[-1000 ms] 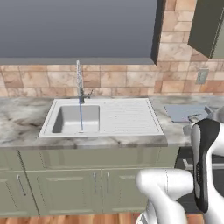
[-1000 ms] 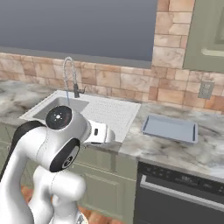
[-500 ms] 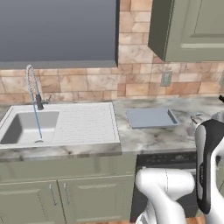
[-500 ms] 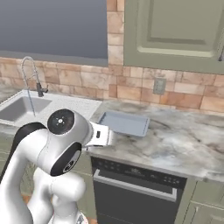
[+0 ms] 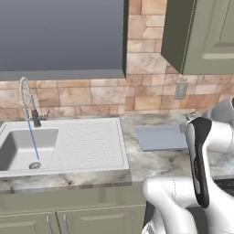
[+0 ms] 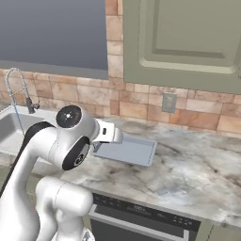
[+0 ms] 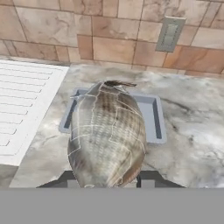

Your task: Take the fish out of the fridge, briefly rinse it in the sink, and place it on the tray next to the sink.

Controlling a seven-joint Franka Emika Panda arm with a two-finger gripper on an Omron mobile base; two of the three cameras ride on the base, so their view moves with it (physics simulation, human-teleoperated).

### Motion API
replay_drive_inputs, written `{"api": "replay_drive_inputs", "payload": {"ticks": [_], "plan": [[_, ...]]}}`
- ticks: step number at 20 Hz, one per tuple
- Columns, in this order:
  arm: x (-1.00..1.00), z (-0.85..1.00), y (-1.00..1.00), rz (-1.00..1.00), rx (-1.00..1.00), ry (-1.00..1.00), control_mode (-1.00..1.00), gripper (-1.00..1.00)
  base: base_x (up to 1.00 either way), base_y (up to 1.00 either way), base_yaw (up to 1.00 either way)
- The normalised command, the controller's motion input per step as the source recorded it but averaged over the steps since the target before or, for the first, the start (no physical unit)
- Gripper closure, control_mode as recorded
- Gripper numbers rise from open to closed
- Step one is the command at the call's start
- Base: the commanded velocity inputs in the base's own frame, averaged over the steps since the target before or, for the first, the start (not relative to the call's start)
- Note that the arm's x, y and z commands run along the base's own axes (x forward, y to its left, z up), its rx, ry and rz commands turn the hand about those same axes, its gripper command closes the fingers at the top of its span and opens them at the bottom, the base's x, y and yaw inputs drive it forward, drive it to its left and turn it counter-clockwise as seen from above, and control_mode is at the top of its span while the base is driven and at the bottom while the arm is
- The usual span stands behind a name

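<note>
The fish (image 7: pixel 107 135), silvery-grey with brownish scales, is held between my gripper's (image 7: pixel 107 180) dark fingertips (image 7: pixel 148 178), pointing away from the hand. It hangs above the near edge of the pale blue-grey tray (image 7: pixel 155 118), which lies on the marble counter right of the sink's ribbed drainboard (image 7: pixel 22 109). From the base views the tray (image 5: pixel 160 137) (image 6: pixel 129 150) sits just beyond my hand (image 6: pixel 109 133). The white sink (image 5: pixel 68 141) has its basin at far left, and a thin stream of water falls from the coiled chrome faucet (image 5: pixel 27 98). The fridge is out of view.
A wall outlet (image 5: pixel 181 90) sits on the brick backsplash behind the tray. Green upper cabinets (image 5: pixel 205 36) hang above. Open marble counter (image 6: pixel 197 174) stretches right of the tray. A dark appliance front (image 6: pixel 141 219) sits below the counter.
The whole scene has slid left in both base views: the base has driven right. The sink went from centre to far left and the tray came in front of the arm.
</note>
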Motion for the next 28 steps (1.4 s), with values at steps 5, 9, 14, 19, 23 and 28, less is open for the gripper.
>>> {"api": "replay_drive_inputs", "payload": {"ticks": [5, 9, 14, 19, 23, 28], "plan": [[0.46, -0.02, 0.18, 0.0, 0.0, 0.01, -1.0, 1.0, 0.0, 0.0, 0.0], [0.21, -0.68, 0.0, 0.0, -0.03, 0.04, -1.0, 1.0, 0.0, 0.0, 0.0], [0.23, -0.86, 0.0, 0.0, -0.06, 0.09, -1.0, 1.0, 0.0, 0.0, 0.0], [0.59, -0.21, 0.0, 0.0, 0.0, 0.0, -1.0, 1.0, 0.0, 0.0, 0.0], [0.74, -0.09, -0.14, 0.0, 0.0, 0.0, -1.0, 1.0, 0.0, 0.0, 0.0], [0.66, -0.35, -0.21, 0.0, 0.0, 0.0, -1.0, 1.0, 0.0, 0.0, 0.0]]}}
